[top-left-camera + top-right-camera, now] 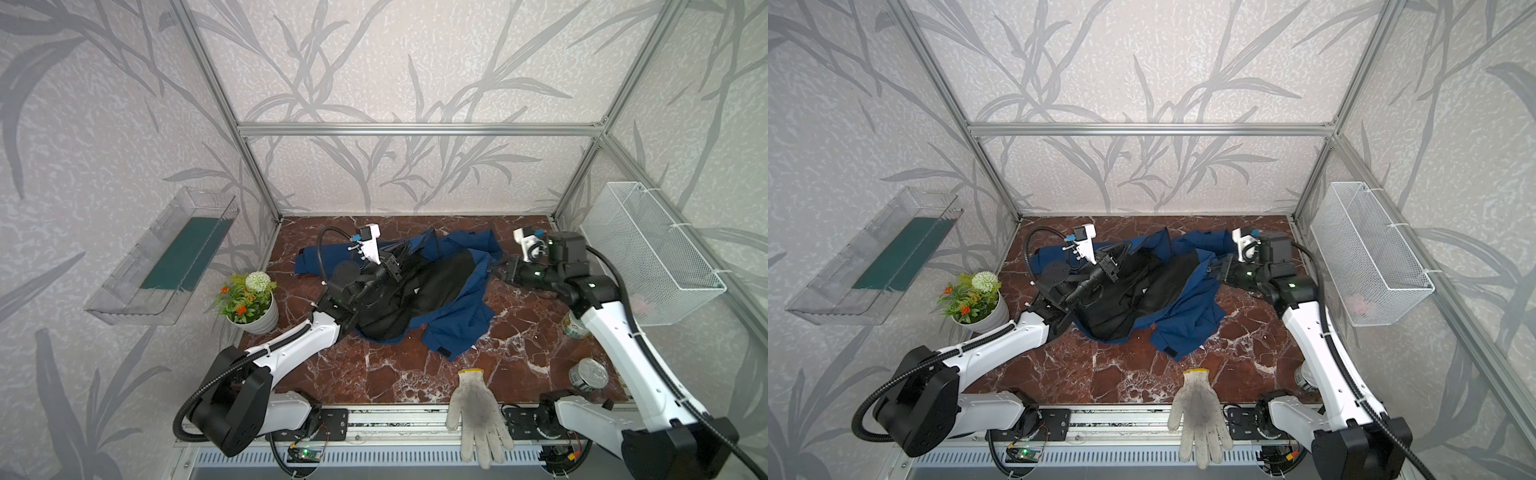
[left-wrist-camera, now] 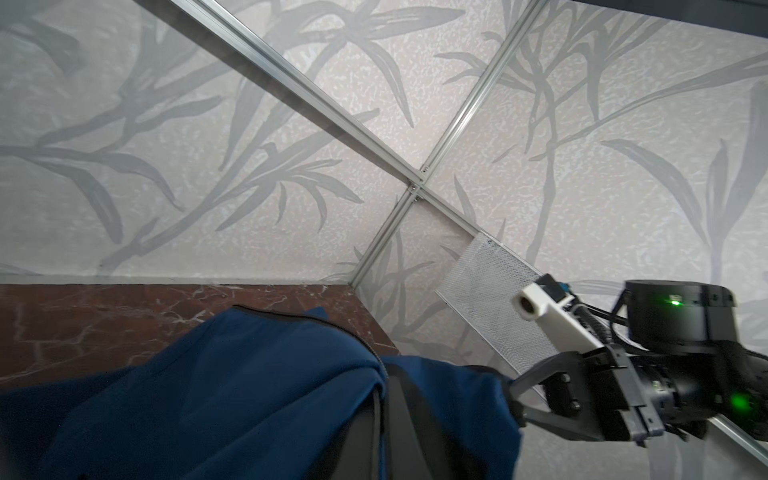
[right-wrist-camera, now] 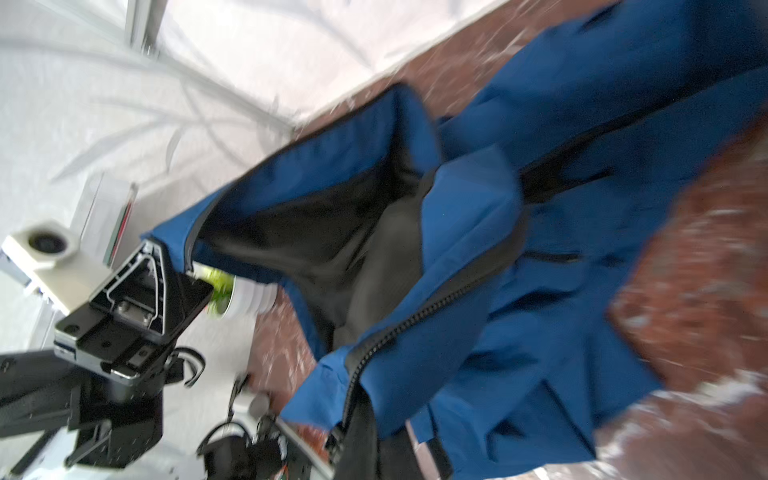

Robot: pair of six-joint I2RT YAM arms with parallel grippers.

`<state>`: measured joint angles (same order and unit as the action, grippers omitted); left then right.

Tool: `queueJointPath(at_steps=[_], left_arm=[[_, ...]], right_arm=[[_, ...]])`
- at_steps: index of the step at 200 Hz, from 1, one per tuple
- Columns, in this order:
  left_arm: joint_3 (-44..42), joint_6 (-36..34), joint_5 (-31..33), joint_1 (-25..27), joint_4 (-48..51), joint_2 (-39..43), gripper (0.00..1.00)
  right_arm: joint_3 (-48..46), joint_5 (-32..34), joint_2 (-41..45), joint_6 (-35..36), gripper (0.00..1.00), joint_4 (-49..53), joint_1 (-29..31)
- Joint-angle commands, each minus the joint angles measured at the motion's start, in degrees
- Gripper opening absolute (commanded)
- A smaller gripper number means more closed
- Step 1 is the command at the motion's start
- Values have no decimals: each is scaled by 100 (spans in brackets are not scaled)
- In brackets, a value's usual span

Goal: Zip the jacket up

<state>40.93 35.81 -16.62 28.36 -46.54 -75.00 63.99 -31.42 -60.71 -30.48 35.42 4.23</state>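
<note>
The left gripper (image 3: 153, 248) pinches the jacket (image 1: 457, 324) at a front edge beside the zipper teeth (image 3: 415, 320). In both top views its tips are lost against the black lining (image 1: 432, 286). The right gripper (image 2: 514, 397) is clamped on another blue edge. The jacket lies crumpled mid-table (image 1: 395, 374), lining up. The right wrist view is motion-blurred, and the slider cannot be made out.

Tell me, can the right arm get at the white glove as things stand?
Probably not yet: its fingers are shut on the jacket, though the glove lies uncovered near its base.
</note>
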Motion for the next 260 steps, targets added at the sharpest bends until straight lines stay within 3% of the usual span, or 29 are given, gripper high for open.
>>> queueJointPath(at_steps=[1,26,44,69,99,115,141,167,216,238,260], left_arm=[[178,-228,-26,-264,539,-50,0],[165,-304,-8,-351,715,41,0],[33,-307,68,-405,723,108,0],[-188,-316,212,-437,785,213,0],[-437,-487,390,-484,1053,452,0],[-594,-537,492,-561,1332,659,0],[-905,-651,623,-706,1802,1011,0],[-1205,-626,582,-753,1863,1169,0],[-1438,-518,692,-895,1857,1339,0],[-1414,-409,475,-1243,1886,1310,0],[-1333,-469,307,-1357,1939,1233,0]], right_arm=[[691,585,387,453,0,965,-514],[2202,1668,64,1147,0,1761,-528],[3075,2157,-242,1415,0,1804,-327],[3754,2402,-1222,1479,0,2006,1152],[3194,1436,-2695,1244,0,1852,2457],[2944,871,-3469,1148,0,1741,2823],[2788,561,-4529,1089,0,1398,3273],[2412,34,-4832,622,0,2,3422],[1752,-259,-4648,-413,0,-2459,3408],[1856,-451,-4966,-751,0,-2691,3348],[1842,-144,-5100,-845,1,-2749,3398]])
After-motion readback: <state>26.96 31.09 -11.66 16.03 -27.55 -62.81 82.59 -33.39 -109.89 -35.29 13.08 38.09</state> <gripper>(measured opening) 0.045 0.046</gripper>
